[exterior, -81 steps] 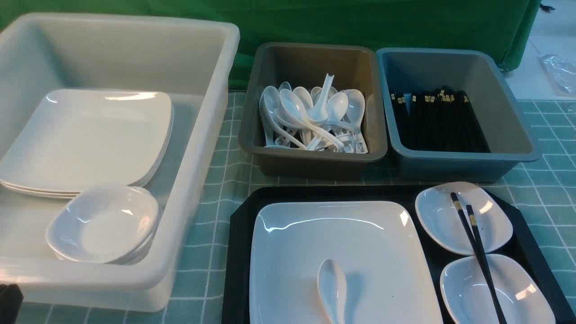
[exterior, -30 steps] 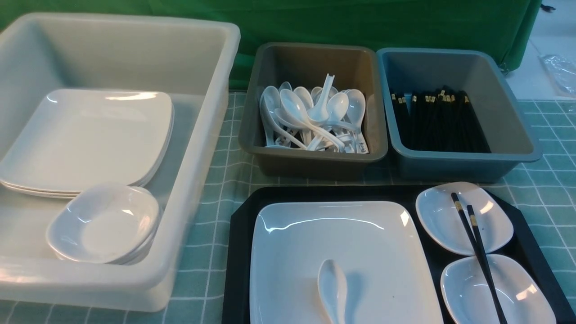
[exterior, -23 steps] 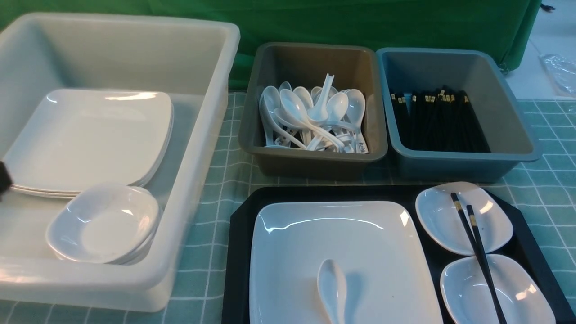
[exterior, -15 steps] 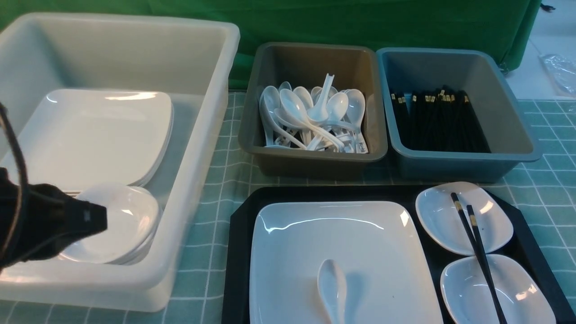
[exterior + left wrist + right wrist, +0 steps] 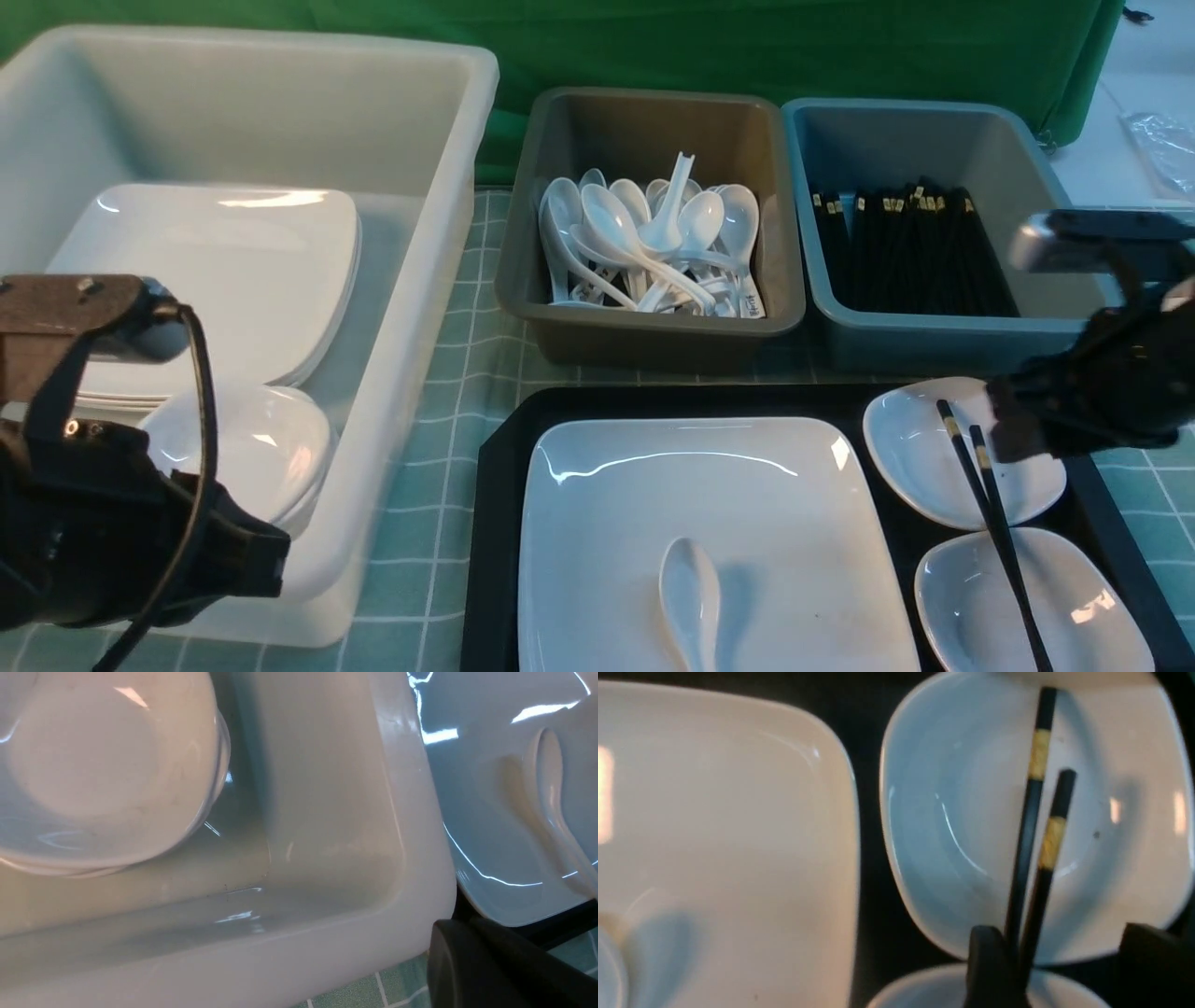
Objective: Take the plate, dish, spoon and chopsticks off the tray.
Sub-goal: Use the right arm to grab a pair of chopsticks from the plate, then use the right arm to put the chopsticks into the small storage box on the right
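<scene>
The black tray holds the large white plate with the white spoon lying on it. Right of the plate are two small white dishes, a far one and a near one, with the black chopsticks lying across both. My right gripper hovers over the far dish, open, with the chopsticks between its fingers, close to one finger. My left gripper is high above the white bin's near corner, left of the tray. Only one dark finger shows.
A big white bin at left holds stacked plates and small dishes. Behind the tray a grey-brown bin holds several spoons and a blue-grey bin holds several chopsticks. A green checked cloth covers the table.
Both arms have come into view. The left arm rose from the lower left in front of the white bin. The right arm came in from the right over the far dish. The tableware has not moved.
</scene>
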You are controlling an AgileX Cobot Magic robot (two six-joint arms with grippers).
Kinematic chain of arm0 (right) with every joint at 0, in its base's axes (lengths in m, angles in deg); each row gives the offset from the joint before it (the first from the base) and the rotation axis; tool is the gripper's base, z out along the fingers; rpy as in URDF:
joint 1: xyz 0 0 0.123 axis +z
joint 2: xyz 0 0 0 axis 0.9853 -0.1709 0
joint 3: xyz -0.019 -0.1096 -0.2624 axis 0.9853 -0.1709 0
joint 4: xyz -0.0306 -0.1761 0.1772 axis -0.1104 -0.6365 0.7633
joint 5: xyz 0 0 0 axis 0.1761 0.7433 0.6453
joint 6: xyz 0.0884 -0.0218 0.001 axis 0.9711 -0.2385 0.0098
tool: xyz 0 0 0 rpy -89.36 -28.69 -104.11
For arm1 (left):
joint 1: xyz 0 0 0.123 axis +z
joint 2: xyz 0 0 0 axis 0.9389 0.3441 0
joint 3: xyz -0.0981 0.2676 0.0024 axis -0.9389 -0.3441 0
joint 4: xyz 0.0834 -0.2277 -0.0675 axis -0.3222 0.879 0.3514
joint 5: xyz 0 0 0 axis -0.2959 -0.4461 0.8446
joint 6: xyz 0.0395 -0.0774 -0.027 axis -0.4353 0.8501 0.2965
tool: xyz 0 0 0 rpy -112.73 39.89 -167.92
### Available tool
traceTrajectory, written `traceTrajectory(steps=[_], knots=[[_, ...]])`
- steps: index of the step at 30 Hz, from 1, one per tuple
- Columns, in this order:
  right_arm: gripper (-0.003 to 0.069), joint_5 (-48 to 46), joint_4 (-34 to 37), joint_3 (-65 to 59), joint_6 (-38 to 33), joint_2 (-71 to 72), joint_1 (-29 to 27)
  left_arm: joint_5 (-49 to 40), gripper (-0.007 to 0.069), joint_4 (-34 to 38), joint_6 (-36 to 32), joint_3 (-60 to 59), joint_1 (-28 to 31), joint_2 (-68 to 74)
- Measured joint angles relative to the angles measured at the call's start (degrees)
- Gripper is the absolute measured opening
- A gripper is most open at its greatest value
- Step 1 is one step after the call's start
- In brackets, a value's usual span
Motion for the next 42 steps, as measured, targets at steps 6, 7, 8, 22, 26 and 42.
traceTrajectory(steps=[6, 7, 8, 22, 26, 42], knots=[[0.047, 4.04, -0.06, 1.09, 0.07, -7.06, 0.38, -0.36, 0.0, -1.92, 0.55, 0.0, 0.0, 0.0], [0.0471, 4.12, -0.07, 1.09, 0.07, -7.22, 0.38, -0.43, 0.0, -1.91, 0.58, 0.0, 0.0, 0.0], [0.0472, 4.67, -0.06, 1.14, 0.07, -7.77, 0.38, -0.42, 0.0, -1.98, 0.6, 0.0, 0.0, 0.0], [0.0242, 7.53, -0.12, 1.24, 0.76, -13.26, 0.38, -0.42, 0.0, -2.7, 0.67, 0.0, 0.0, 0.0], [0.0071, 7.12, -0.1, 1.24, 1.05, -13.14, 0.38, -0.42, 0.0, -2.84, 0.67, 0.0, 0.0, 0.0], [0.0071, -3.78, 6.49, 1.91, -2.77, 1.4, 0.38, 0.28, 0.0001, -2.84, 0.67, 0.0, 0.0, 0.0]])
